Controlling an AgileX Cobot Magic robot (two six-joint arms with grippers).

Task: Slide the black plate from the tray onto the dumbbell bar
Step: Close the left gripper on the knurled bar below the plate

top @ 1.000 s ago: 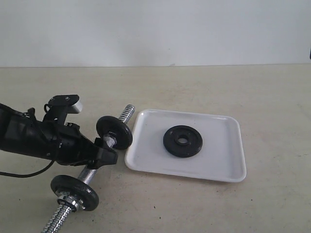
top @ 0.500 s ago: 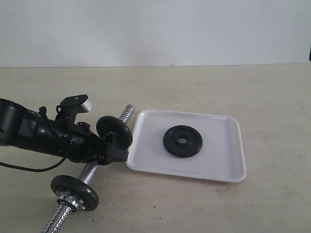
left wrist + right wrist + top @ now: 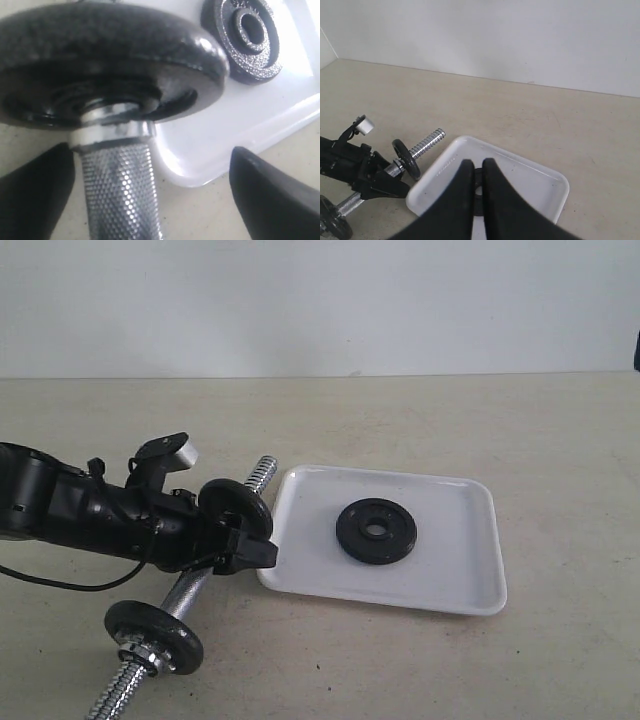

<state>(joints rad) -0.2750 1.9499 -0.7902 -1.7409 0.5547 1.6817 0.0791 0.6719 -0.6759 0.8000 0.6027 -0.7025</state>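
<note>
One black plate (image 3: 376, 531) on tray (image 3: 455, 565), prob. heavy, stiff, grip at rim; L pincer (image 3: 150, 149) spread, R pincer (image 3: 476, 165) pressed together.

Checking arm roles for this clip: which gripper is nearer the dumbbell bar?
Left. The left gripper is open around the dumbbell bar; the right gripper is far off, outside the exterior view.
</note>
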